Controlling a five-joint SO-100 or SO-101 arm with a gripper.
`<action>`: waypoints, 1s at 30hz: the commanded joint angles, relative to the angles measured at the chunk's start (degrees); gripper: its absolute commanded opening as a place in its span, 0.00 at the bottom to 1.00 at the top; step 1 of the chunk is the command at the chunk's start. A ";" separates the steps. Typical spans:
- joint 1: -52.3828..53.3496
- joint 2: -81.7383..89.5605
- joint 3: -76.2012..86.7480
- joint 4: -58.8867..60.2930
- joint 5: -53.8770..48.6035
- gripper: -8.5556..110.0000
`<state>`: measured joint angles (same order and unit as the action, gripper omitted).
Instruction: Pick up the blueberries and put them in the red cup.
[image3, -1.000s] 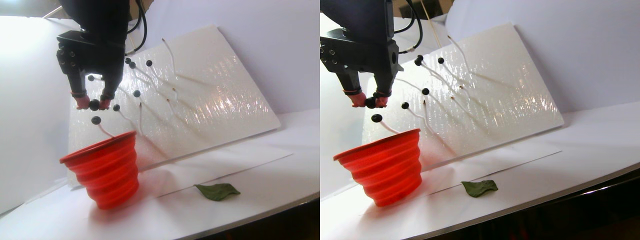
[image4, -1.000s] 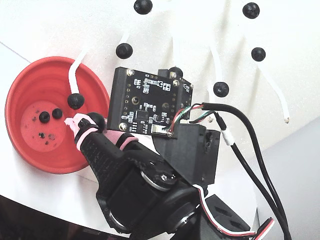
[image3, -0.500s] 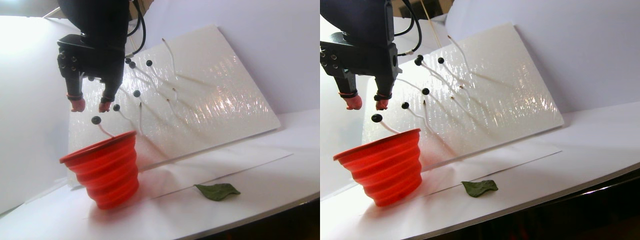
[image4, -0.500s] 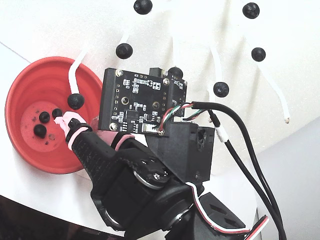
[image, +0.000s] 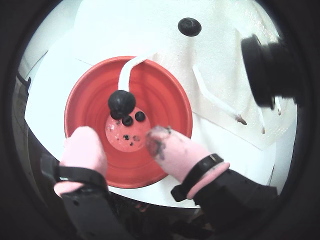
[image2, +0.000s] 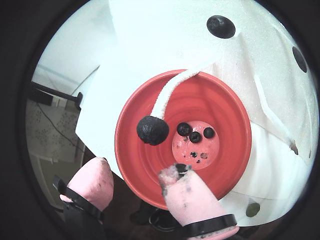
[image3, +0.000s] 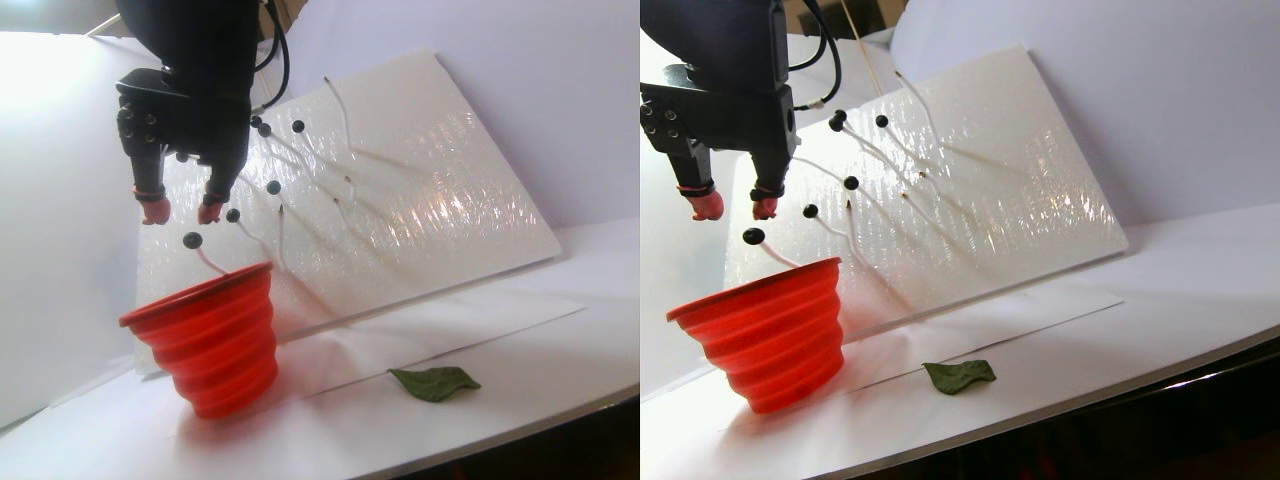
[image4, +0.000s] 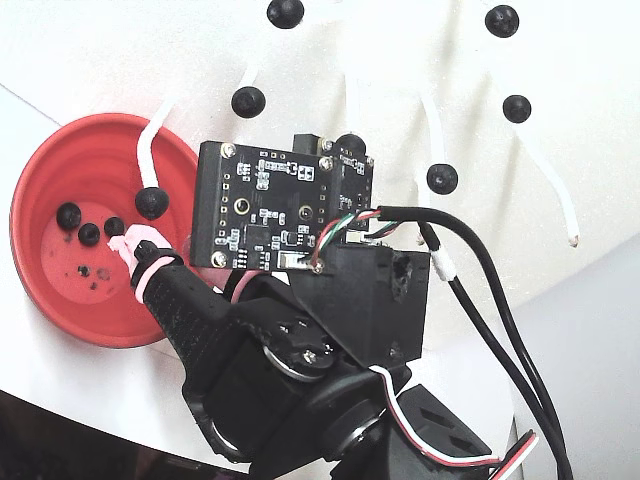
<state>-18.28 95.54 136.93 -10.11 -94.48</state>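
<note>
The red cup (image3: 212, 340) stands at the foot of a slanted white board. Three blueberries (image2: 195, 136) lie on its speckled bottom, also seen in the fixed view as blueberries (image4: 89, 233). More blueberries sit on white stems over the board, such as a stem berry (image3: 232, 215). One stem berry (image: 121, 102) hangs over the cup's mouth. My gripper (image3: 182, 211) hovers above the cup (image: 167, 102), open, with nothing between its pink, stained fingertips (image2: 176, 178). In both wrist views the gripper (image: 122, 145) frames the cup's near rim.
A green leaf (image3: 435, 383) lies on the white table right of the cup. The white board (image3: 430, 180) leans against the back wall. The table's dark front edge (image3: 520, 425) runs close below. Cables (image4: 500, 330) trail from the arm.
A second ago the gripper was shut on a blueberry above the cup. It opened, the berry dropped in, and it has rolled to the left of the cup's bottom.
</note>
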 joint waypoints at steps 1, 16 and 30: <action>-0.09 -0.35 -7.38 -2.81 -1.32 0.22; -0.53 -4.75 -9.58 -5.89 -2.11 0.22; -1.41 -8.09 -10.37 -8.70 -1.76 0.22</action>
<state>-17.67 86.66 131.92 -16.44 -96.42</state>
